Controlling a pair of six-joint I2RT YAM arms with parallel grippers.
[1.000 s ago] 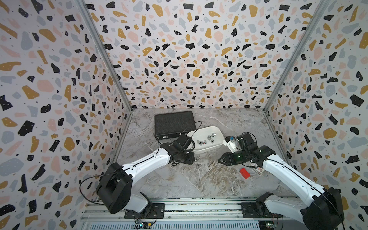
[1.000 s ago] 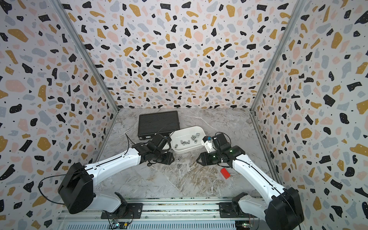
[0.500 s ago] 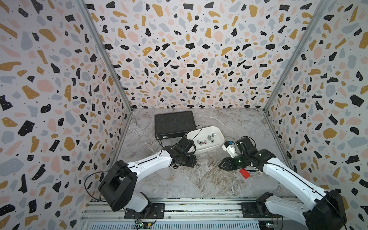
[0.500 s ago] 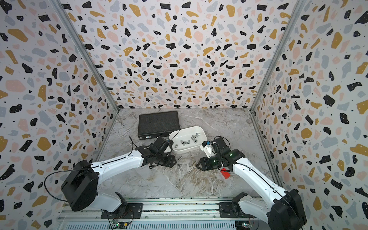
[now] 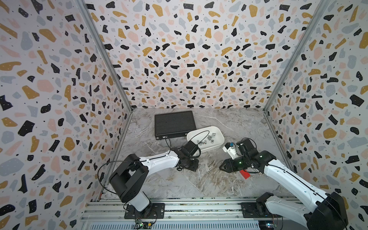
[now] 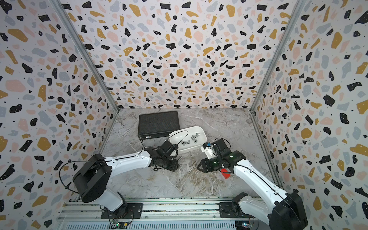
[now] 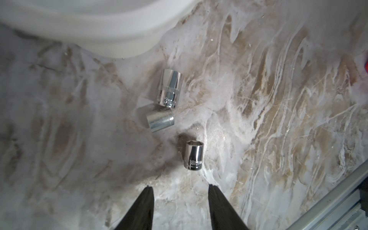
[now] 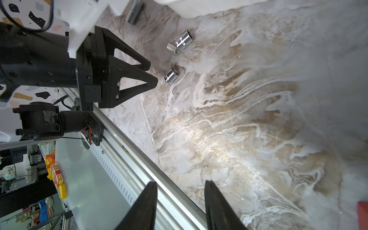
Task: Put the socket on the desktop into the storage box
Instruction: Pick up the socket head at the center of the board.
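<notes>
Three shiny steel sockets lie on the marble desktop (image 7: 278, 123) just outside the white storage box (image 7: 83, 29): one socket (image 7: 194, 155) is nearest my left gripper (image 7: 180, 187), and two more (image 7: 170, 88) (image 7: 160, 121) lie touching beyond it. The left gripper is open, low over the desktop, with nothing between its fingers. The right wrist view shows the same sockets (image 8: 171, 76) (image 8: 183, 40) in front of the left gripper's fingers (image 8: 151, 80). My right gripper (image 8: 180, 182) is open and empty above the desktop in front of the box. Both top views show the box (image 5: 211, 148) (image 6: 189, 150) holding several sockets.
A black ribbed case (image 5: 174, 123) lies behind the box. A small red block (image 5: 244, 174) sits under my right arm. Another socket (image 8: 135, 11) lies close to the box wall. An aluminium rail (image 5: 179, 207) runs along the front edge. Speckled walls close in three sides.
The left gripper has slid slightly toward the front right and opened a little. The right gripper has drawn back from the box toward the front.
</notes>
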